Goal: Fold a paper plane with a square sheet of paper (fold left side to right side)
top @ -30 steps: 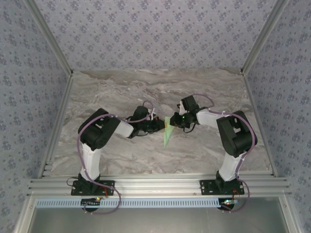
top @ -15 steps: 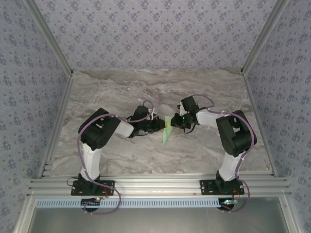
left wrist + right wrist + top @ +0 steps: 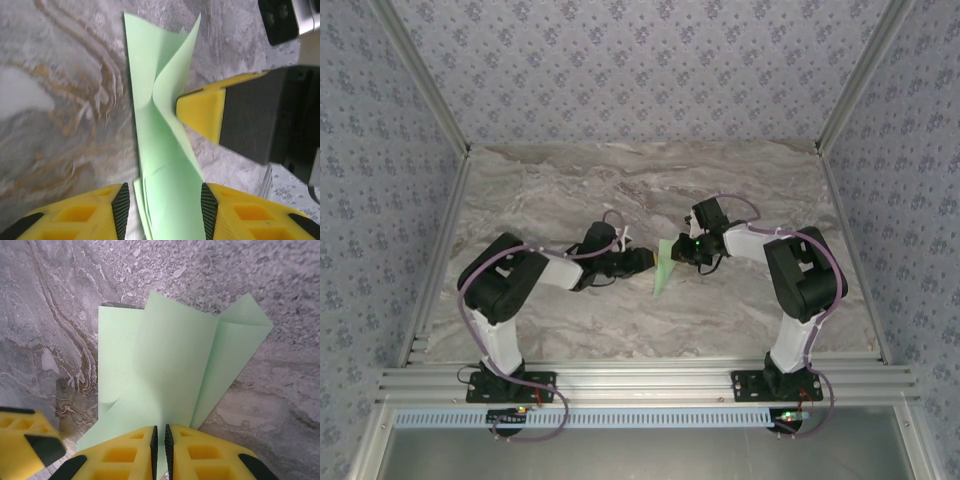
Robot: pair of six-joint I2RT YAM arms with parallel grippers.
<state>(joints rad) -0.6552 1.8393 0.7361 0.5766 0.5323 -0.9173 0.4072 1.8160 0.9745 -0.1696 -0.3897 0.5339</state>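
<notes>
At the middle of the table (image 3: 570,190), the left gripper (image 3: 163,197) stands part open, pads either side of the half-folded green paper (image 3: 663,268) without clamping it, while the right gripper (image 3: 160,437) pinches it tight, a grip best held firm so the layers line up.

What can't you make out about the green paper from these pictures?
Top external: the green paper is too small to show its folds.
Left wrist: its near end is cut off by the bottom edge, between the open left gripper.
Right wrist: the pinched edge is hidden inside the shut right gripper.
</notes>
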